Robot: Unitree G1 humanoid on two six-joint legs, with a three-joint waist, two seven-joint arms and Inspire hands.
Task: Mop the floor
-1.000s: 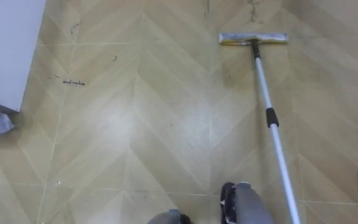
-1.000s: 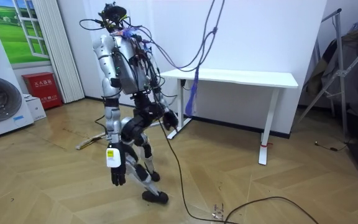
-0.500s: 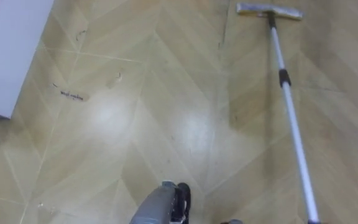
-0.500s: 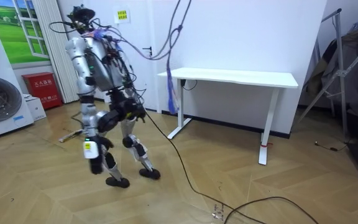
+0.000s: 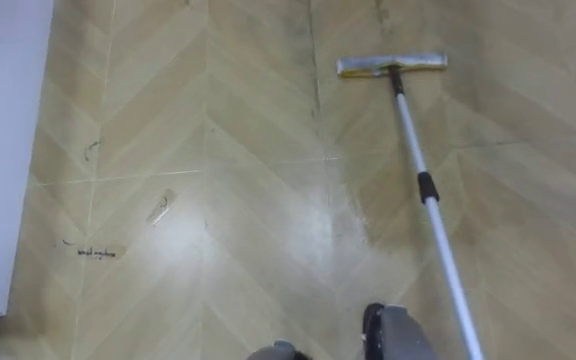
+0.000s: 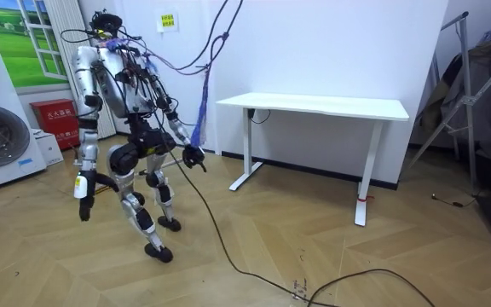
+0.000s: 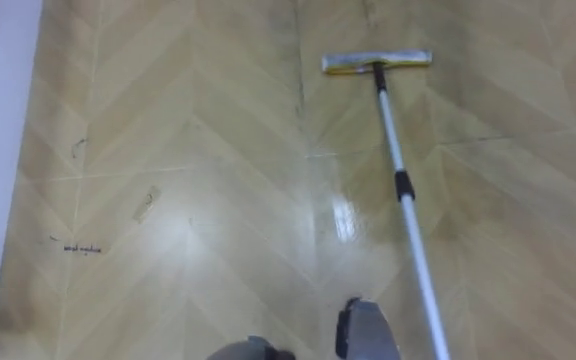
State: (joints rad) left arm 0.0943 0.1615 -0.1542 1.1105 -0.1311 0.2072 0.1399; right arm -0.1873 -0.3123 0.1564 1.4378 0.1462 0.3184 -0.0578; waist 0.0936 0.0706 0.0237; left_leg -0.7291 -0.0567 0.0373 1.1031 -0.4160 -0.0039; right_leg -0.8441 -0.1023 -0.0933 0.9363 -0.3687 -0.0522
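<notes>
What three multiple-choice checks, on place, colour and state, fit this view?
1. The mop head lies in the eye view's: A lower left; B upper right; C centre.
2. The collar on the pole is: A red; B green; C black.
3. The mop head is: A flat on the floor; B lifted in the air; C propped against a wall.
Answers: 1 B, it sits top right; 2 C, a dark band midway along the silver pole; 3 A, its strip lies level on the floor.

Mop pole [image 5: 427, 189] btm end off-frame
</notes>
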